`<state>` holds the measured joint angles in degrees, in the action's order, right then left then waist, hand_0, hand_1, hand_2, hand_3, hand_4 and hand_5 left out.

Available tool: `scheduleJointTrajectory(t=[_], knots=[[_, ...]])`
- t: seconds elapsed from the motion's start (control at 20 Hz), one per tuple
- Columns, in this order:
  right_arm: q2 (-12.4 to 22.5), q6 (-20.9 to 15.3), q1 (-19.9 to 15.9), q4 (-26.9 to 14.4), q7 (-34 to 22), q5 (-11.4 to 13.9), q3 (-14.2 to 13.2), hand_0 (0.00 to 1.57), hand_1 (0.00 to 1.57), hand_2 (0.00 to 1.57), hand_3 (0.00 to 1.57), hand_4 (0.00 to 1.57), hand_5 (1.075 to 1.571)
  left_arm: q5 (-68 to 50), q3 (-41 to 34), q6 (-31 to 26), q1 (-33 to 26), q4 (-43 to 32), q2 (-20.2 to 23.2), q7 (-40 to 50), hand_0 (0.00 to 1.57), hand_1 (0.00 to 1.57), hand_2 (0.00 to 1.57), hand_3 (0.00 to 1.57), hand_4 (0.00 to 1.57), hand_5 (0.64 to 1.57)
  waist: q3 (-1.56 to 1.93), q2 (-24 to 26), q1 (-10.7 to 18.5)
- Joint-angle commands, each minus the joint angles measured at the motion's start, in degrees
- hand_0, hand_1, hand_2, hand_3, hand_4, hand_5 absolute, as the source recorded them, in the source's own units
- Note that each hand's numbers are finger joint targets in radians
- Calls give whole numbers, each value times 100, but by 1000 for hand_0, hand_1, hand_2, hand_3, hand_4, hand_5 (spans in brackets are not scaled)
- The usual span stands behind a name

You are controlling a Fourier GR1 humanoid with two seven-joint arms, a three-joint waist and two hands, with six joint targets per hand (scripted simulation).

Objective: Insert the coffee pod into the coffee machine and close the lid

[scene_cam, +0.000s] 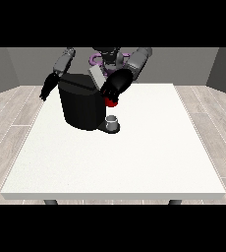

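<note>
Whether the fingers of the hand at the view's right (113, 88) are curled or straight cannot be told, nor whether they have hold of anything; that hand sits at the upper right edge of the black coffee machine (80, 106), just above a red thing at the machine (111, 102). A grey lid (96, 76) stands tilted up from the machine's top, just beside this hand. Below, a small grey thing (112, 119) rests on the machine's dark base plate; I cannot tell it for the pod. The hand at the view's left (47, 88) hangs down beside the machine's left side, fingers straight and holding nothing. The machine stands on the white bench (134, 162).
</note>
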<state>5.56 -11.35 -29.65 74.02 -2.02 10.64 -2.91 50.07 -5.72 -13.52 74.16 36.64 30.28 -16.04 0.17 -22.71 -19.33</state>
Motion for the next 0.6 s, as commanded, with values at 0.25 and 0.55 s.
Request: scheduleJointTrajectory(t=[0.25, 0.55], knots=[[-222, -234, 94, 28, -55, 245, 224, 0, 0, 0, 0, 207, 1571, 401, 148, 525, -35, -53, -5, 114, 0, 0, 668, 537, 0, 1571, -17, -26, -27], [-29, -39, -206, -20, -199, 46, 2, 0, 0, 0, 0, 0, 1571, 280, -26, 367, 120, -131, 123, -34, 0, 0, 526, 441, 0, 1571, -16, -170, 13]])
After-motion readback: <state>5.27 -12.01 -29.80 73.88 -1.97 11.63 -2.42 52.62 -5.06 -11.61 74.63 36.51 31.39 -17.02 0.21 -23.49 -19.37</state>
